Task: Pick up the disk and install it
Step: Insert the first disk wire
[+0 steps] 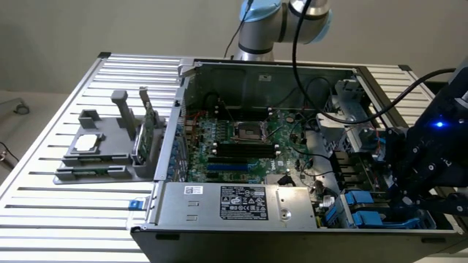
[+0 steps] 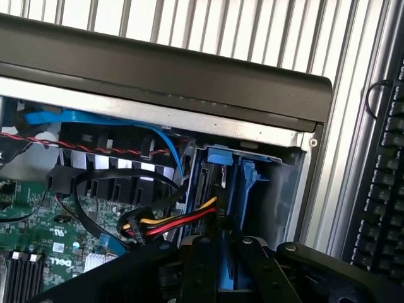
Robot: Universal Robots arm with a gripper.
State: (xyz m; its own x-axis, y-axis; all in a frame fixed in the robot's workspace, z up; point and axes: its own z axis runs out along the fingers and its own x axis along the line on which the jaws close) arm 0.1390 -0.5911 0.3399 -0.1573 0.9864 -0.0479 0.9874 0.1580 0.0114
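Observation:
The disk point(image 2: 228, 189) stands on edge in the drive bay at the corner of the open computer case, with its blue carrier showing between my fingers point(image 2: 201, 271). My gripper point(image 2: 228, 273) is shut on the disk's blue carrier from above. In the exterior view my gripper point(image 1: 404, 204) hangs over the drive bay at the case's near right corner, beside the blue carrier parts point(image 1: 363, 211). The disk's metal body and label are hidden inside the bay.
Yellow, red and black power wires point(image 2: 180, 221) and a blue cable point(image 2: 95, 118) run close to the bay. The motherboard point(image 1: 241, 142) and power supply point(image 1: 234, 203) fill the case. A grey fixture point(image 1: 102, 159) holds a silver chip point(image 1: 86, 143) and a green card point(image 1: 150, 131). A keyboard point(image 2: 382, 189) lies beside the case.

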